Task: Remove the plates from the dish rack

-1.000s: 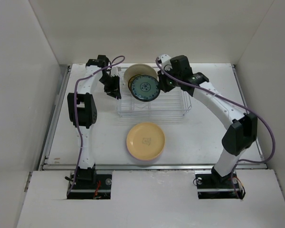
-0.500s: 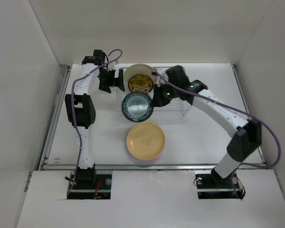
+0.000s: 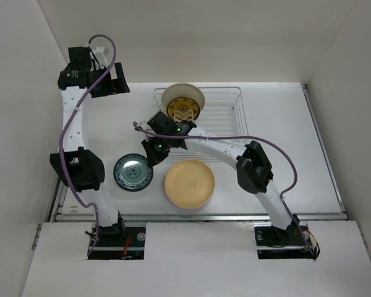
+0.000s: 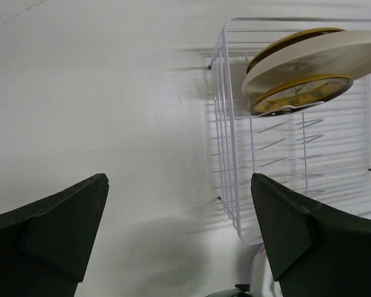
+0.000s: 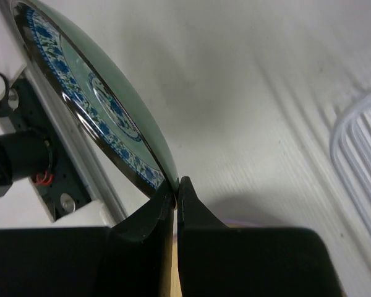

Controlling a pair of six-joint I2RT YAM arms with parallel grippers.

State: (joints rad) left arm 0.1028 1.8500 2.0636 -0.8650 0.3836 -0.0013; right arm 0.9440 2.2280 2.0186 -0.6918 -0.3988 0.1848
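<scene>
The dish rack [image 3: 226,117] stands at the back with a cream plate [image 3: 184,94] and a dark yellow-patterned plate [image 3: 183,111] upright in its left end. The left wrist view shows the rack [image 4: 226,124] with the cream plate [image 4: 315,59] and the patterned one [image 4: 303,96]. My right gripper [image 3: 149,162] is shut on the rim of a dark teal-patterned plate [image 3: 133,172], low over the table's front left. In the right wrist view its jaws [image 5: 176,182] pinch that plate [image 5: 93,93]. My left gripper [image 3: 114,82] [image 4: 179,185] is open and holds nothing, high at the far left.
An orange-yellow plate [image 3: 189,182] lies at the front centre on a lavender plate [image 3: 172,201] whose edge peeks out beneath. The right arm [image 3: 222,145] stretches across the table between this stack and the rack. White walls enclose the table.
My right gripper carried the teal plate out of the rack to the front left. My left gripper opened and drew back from the rack to the far left.
</scene>
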